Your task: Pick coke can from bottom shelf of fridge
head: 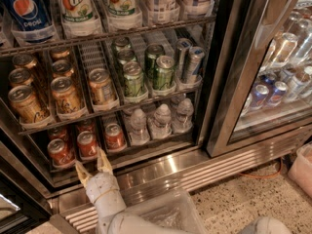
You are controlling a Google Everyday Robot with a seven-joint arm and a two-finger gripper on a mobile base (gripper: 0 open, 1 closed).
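Note:
The fridge (229,82) stands open in front of me. Its bottom shelf (146,147) holds several red coke cans at the left, among them a front one (87,143), one to its left (59,151) and one to its right (115,135). Small water bottles (161,121) stand to their right. My gripper (92,167) is low in front of the shelf's steel edge, just below the front coke can, fingers spread apart and holding nothing.
The rack above holds orange-gold cans (63,94) and green cans (132,79). Large bottles (75,4) stand on the top rack. The glass door (278,72) of a neighbouring section is at the right. The steel base grille (195,172) and speckled floor (243,204) lie below.

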